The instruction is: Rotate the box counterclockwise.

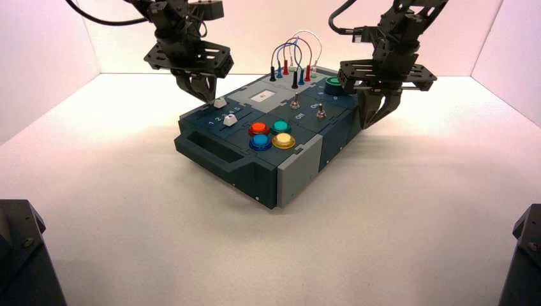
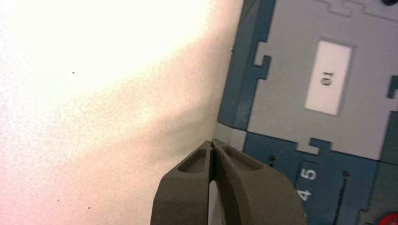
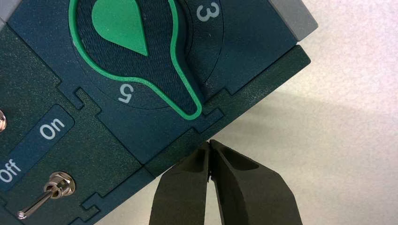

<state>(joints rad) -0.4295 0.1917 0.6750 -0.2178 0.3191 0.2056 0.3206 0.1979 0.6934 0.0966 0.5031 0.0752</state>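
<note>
The long dark teal and grey box (image 1: 268, 137) lies turned on the table, one end handle toward the front left. It bears coloured round buttons (image 1: 271, 134), toggle switches (image 1: 296, 102), a green knob (image 1: 333, 83) and looped wires (image 1: 295, 57). My left gripper (image 1: 205, 95) is shut and empty at the box's far left edge, by the white sliders; in the left wrist view (image 2: 212, 143) its tips meet at the box's edge (image 2: 234, 89). My right gripper (image 1: 369, 121) is shut and empty at the box's right side, its tips (image 3: 209, 142) against the edge below the green knob (image 3: 136, 51).
White walls enclose the table at the back and both sides. Dark arm bases stand at the front left (image 1: 22, 255) and front right (image 1: 523, 255) corners. A toggle switch (image 3: 47, 194) sits beside "On" and "Off" lettering in the right wrist view.
</note>
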